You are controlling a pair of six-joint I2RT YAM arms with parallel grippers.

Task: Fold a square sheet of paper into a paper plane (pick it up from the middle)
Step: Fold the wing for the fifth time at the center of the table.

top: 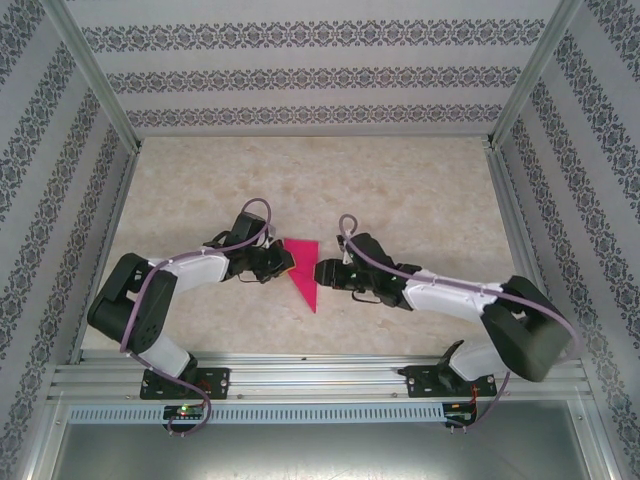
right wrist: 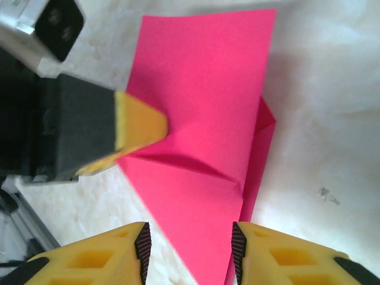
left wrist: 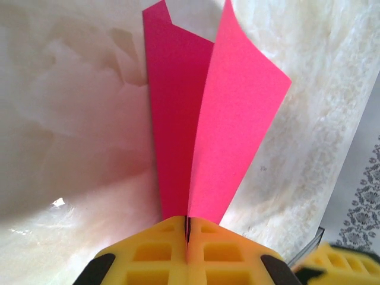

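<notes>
Beige mottled table point(top: 400, 190); magenta paper plane point(top: 303, 268) mid-table, surface contact unclear.

We see bright, even overhead light on the desk point(top: 400, 190), with faint soft shadows beneath the arms. In the left wrist view, the folded pink paper point(left wrist: 237, 130) has one flap vividly lit and the other shaded darker, and a small glare spot sits on the desk at left. In the right wrist view, the left hand point(right wrist: 159, 127) is blurred, close to the lens.
</notes>
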